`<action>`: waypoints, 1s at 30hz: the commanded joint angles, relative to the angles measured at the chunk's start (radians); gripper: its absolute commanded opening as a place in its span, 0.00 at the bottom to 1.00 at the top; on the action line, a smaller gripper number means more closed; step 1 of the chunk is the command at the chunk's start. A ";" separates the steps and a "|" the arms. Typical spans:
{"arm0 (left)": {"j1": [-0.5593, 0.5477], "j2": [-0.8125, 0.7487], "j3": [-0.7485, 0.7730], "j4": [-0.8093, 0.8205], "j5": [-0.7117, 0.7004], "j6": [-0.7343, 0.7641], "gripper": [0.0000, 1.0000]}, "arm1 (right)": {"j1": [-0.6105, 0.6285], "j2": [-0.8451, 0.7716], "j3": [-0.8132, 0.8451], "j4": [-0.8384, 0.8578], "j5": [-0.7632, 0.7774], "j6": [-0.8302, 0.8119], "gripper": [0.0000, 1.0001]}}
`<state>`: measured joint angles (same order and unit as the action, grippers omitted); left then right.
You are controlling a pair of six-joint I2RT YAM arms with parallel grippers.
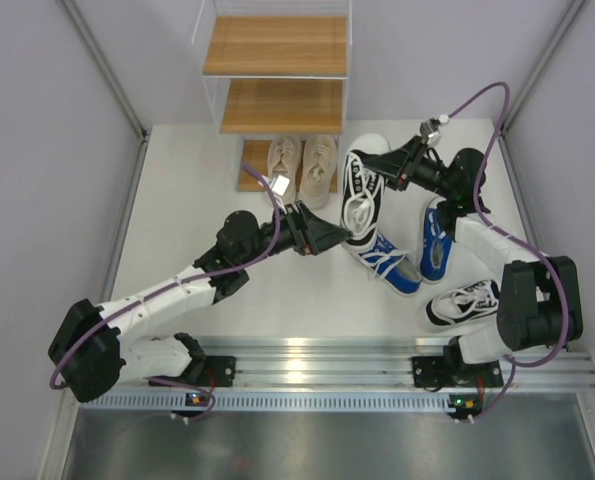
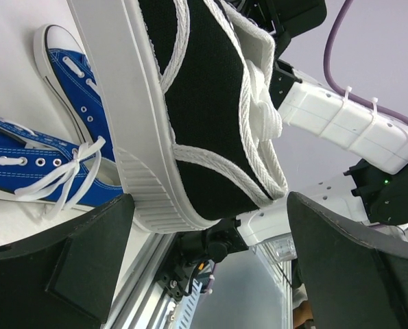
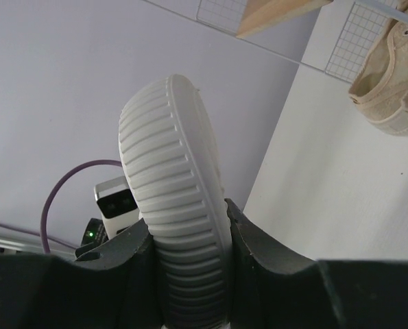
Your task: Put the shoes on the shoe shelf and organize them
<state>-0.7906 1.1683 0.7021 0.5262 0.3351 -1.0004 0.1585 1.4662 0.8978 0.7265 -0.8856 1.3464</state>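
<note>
My right gripper [image 1: 389, 172] is shut on the ribbed white sole rim of a black-and-white shoe [image 1: 361, 192], which it holds just right of the shoe shelf [image 1: 277, 75]. In the right wrist view that sole [image 3: 176, 199] is pinched between the fingers of the right gripper [image 3: 190, 236]. My left gripper [image 1: 345, 236] stands open at the shoe's other end. In the left wrist view its fingers [image 2: 60, 264] flank the shoe [image 2: 210, 116] without touching it. The beige pair [image 1: 302, 165] sits on the lowest board. Two blue shoes [image 1: 387, 262] [image 1: 437, 240] and the other black-and-white shoe [image 1: 465, 300] lie on the table.
The shelf's upper two boards [image 1: 282, 105] carry nothing. Grey walls close in on both sides. The metal rail [image 1: 317, 365] with the arm bases runs along the near edge. A purple cable [image 1: 477, 100] loops above the right arm.
</note>
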 commanded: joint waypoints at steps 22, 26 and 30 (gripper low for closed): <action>-0.009 0.030 0.072 0.072 0.031 0.013 0.98 | -0.004 -0.021 0.089 0.056 0.025 0.057 0.00; -0.009 0.073 0.117 0.110 0.064 -0.018 0.98 | 0.019 -0.021 0.070 0.062 0.033 0.059 0.00; -0.009 0.094 0.117 0.161 0.039 -0.049 0.96 | 0.032 -0.018 0.069 0.068 0.036 0.059 0.00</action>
<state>-0.7956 1.2560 0.7757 0.5617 0.3859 -1.0164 0.1654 1.4670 0.9497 0.7116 -0.8722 1.3891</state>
